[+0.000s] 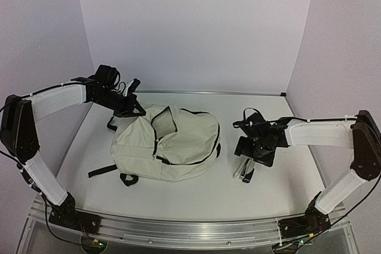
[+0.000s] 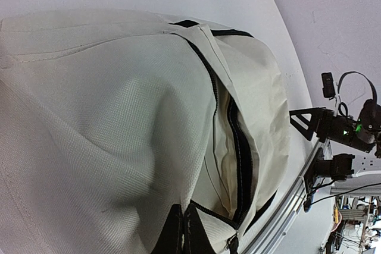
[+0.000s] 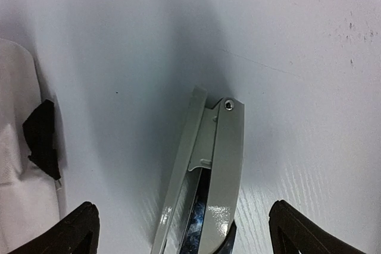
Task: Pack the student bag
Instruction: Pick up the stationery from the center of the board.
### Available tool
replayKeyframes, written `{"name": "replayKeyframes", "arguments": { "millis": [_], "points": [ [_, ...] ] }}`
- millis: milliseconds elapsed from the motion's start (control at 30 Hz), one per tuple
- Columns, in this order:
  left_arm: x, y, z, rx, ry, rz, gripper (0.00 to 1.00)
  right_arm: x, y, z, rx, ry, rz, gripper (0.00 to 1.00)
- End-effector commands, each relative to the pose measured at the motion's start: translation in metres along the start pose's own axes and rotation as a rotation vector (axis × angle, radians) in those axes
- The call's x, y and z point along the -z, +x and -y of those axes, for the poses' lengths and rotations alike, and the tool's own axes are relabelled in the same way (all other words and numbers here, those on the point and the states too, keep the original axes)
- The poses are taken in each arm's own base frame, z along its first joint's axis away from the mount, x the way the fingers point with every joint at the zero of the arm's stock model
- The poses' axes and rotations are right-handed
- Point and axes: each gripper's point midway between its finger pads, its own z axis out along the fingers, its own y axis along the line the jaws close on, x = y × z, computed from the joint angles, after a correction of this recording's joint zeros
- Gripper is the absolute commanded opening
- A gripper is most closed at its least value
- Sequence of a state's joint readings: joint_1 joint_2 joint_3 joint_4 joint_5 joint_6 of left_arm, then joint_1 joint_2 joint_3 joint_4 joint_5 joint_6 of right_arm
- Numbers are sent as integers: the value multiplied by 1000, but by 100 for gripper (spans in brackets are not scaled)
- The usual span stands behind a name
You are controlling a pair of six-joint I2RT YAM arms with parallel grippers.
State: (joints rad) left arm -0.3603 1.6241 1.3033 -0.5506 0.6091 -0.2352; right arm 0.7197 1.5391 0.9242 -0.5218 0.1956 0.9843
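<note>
Your left fingers (image 1: pixel 130 109) closed, pinching far-left corner of large cream fabric backpack (image 1: pixel 178 147) lying mid white table (image 1: pixel 208 197); arm stretched low. Your right fingers (image 3: pixel 80 230) spread wide, straddling grey metal stapler (image 3: pixel 223 165) right of backpack; wrist pitched down.

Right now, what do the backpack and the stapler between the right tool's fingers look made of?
Backpack: cream woven fabric, matte; the weave grain and soft folds show. Stapler: probably painted metal, glossy grey; it reflects light and has a shiny rivet.
</note>
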Motion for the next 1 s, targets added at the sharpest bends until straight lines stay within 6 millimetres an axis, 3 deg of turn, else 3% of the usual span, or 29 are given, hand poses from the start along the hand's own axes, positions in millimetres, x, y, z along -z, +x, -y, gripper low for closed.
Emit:
{"name": "replayKeyframes", "arguments": {
  "millis": [0, 167, 500, 833, 967],
  "points": [
    [22, -30, 19, -70, 19, 109, 0, -19, 7, 7, -20, 74, -18, 98],
    [23, -30, 20, -71, 22, 112, 0, -31, 17, 6, -17, 68, -56, 94],
    [22, -30, 20, -67, 29, 107, 0, -46, 33, 4, -29, 41, -107, 70],
    [22, -29, 21, -66, 31, 103, 0, -37, 25, 2, -30, 19, -73, 42],
    [21, -29, 14, -63, -6, 102, 0, -22, 11, -1, -25, -12, -15, 39]
  ]
}}
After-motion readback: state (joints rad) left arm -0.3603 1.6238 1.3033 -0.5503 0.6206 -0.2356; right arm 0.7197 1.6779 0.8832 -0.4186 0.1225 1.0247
